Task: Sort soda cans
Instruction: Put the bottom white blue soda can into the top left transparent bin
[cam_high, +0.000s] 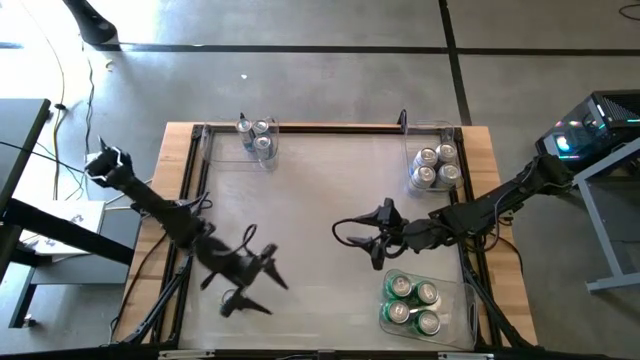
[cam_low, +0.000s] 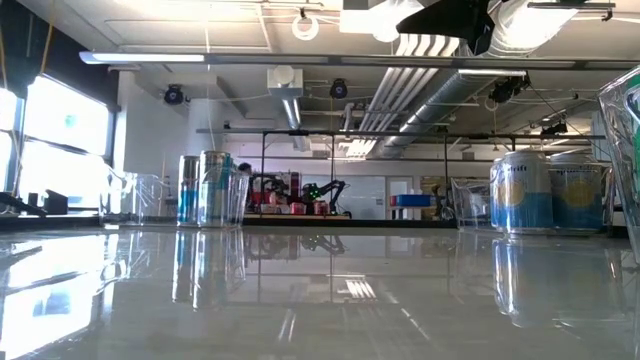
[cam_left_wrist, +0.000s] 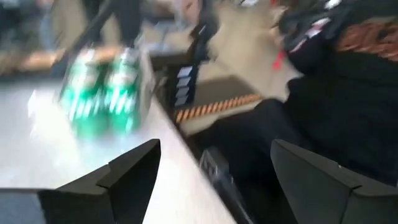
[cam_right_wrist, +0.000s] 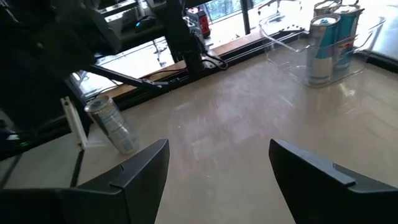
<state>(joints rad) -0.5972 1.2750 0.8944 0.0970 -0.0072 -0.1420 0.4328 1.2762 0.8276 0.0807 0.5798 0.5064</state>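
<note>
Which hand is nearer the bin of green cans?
Right. The right hand hovers just beside the green cans; the left hand is farther off across the table.

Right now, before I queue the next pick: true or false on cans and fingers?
1. Four green cans share one bin. True.
2. The right gripper holds a can. False: its fingers are open and empty above the table.
3. The blue-and-silver cans share a bin with the green ones. False: they stand in their own bin at the opposite corner.
4. The left gripper has open fingers with nothing between them. True.
5. The silver-white cans lie loose on the table. False: they stand in a bin.
</note>
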